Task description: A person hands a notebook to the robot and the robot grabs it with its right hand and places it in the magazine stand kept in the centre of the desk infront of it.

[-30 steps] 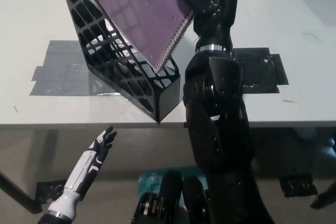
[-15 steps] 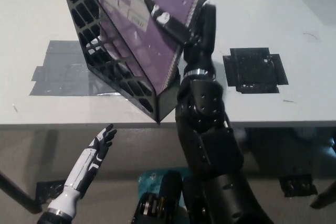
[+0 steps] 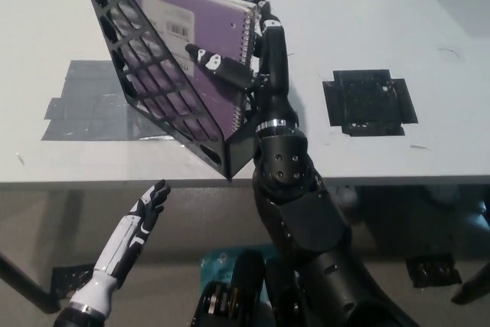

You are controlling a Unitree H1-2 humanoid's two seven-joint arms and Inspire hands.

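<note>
Fingers [image 3: 218,66] of the black right hand [image 3: 249,55] release the purple notebook [image 3: 184,59], now seated inside the magazine stand [image 3: 145,89]; next, retreat, white left hand [image 3: 147,212] idling open below the surface [image 3: 383,5].

A purple spiral-bound notebook [image 3: 195,59] is seen tilted inside a black lattice plastic magazine stand [image 3: 145,74] on the white desk [image 3: 367,28]. The black right hand [image 3: 245,51] is open at the notebook's spiral edge, one finger laid across the cover. Grey tape patches [image 3: 80,101] lie to the stand's left, a black tape patch [image 3: 370,103] to its right. The white left hand [image 3: 142,216] is held with fingers spread below the near desk edge.
</note>
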